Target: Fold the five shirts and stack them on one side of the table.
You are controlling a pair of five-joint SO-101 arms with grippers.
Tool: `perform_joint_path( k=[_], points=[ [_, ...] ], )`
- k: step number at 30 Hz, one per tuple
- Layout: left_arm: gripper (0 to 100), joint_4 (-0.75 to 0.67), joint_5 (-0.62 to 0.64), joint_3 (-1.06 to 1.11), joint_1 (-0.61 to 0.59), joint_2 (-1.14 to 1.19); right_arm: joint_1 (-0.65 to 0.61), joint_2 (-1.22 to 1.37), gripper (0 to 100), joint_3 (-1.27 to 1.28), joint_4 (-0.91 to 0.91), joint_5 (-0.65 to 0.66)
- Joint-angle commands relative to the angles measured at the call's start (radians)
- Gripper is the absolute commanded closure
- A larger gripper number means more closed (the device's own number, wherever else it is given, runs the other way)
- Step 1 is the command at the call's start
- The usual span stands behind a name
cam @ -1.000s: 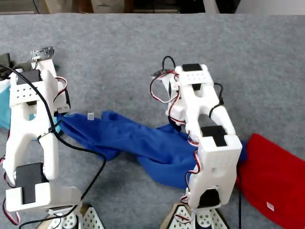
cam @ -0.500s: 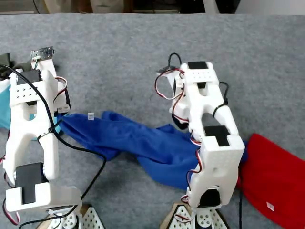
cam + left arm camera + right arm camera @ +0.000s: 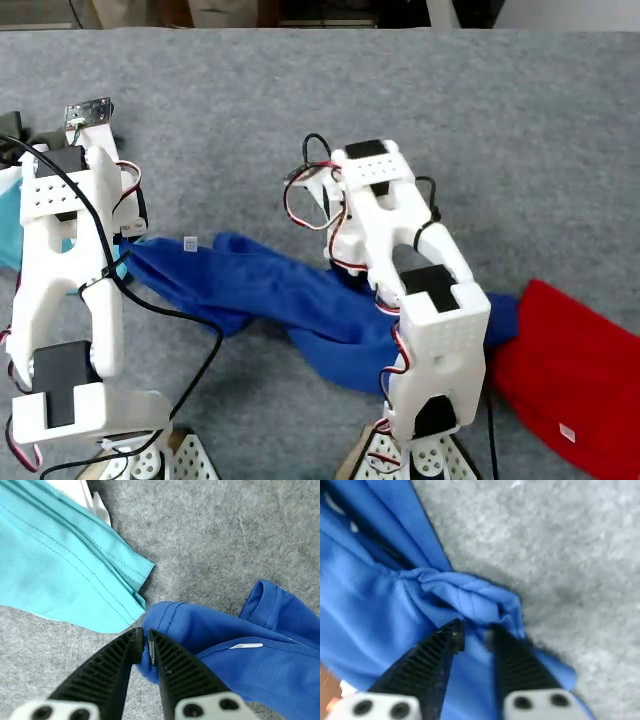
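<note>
1. Five shirts in view, one of each colour: blue shirt (image 3: 290, 295), red shirt (image 3: 570, 380), teal shirt, white shirt, dark shirt. All lie on the grey table (image 3: 230, 110).
2. The blue shirt is crumpled and strung out across mid-table between my two arms.
3. My left gripper (image 3: 145, 641): jaws almost together, pinching the blue shirt's hemmed corner. That corner sits just beside the teal shirt's edge.
4. My right gripper (image 3: 475, 632): jaws narrow, closing on a bunched fold at the blue shirt's far edge.
5. The red shirt is at the table's right, near side, right against the blue one. The teal shirt is at the far left edge, by my left arm.
6. One small white tag (image 3: 190, 243) on the blue shirt, near the left-gripper end.
</note>
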Motion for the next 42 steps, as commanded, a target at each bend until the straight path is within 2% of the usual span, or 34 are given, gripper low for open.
perform_joint_path(
  k=[1, 6, 12, 18, 22, 26, 29, 34, 40, 42],
  points=[
    [98, -0.005, -0.003, -0.006, 0.005, -0.028, 0.008, -0.005, 98.3, 0.008, -0.06, 0.0],
    [98, -0.005, 0.002, -0.006, 0.005, -0.028, 0.076, -0.013, 99.4, -0.07, -0.052, -0.012],
    [98, -0.005, 0.002, -0.006, 0.005, -0.028, 0.122, -0.007, 99.4, -0.321, 0.02, -0.048],
    [98, 0.026, 0.002, -0.017, 0.005, -0.028, 0.151, 0.041, 99.4, -0.487, -0.072, -0.074],
    [98, 0.031, -0.002, -0.018, 0.003, -0.028, 0.139, 0.104, 98.8, -0.553, 0.069, -0.046],
    [98, 0.031, -0.002, -0.018, 0.006, -0.028, 0.073, 0.124, 88.6, -0.561, 0.212, 0.014],
    [98, 0.031, -0.003, -0.018, 0.009, -0.028, 0.024, 0.117, 82.2, -0.513, 0.226, 0.008],
    [98, 0.029, -0.005, -0.02, 0.005, -0.028, -0.028, 0.116, 82.1, -0.351, 0.192, 0.012],
    [98, 0.029, 0.002, -0.017, 0.008, -0.028, 0.016, 0.124, 82.3, -0.285, 0.095, 0.064],
    [98, 0.029, 0.002, -0.015, 0.009, -0.028, 0.025, 0.148, 86.8, -0.289, 0.077, 0.064]
  ],
)
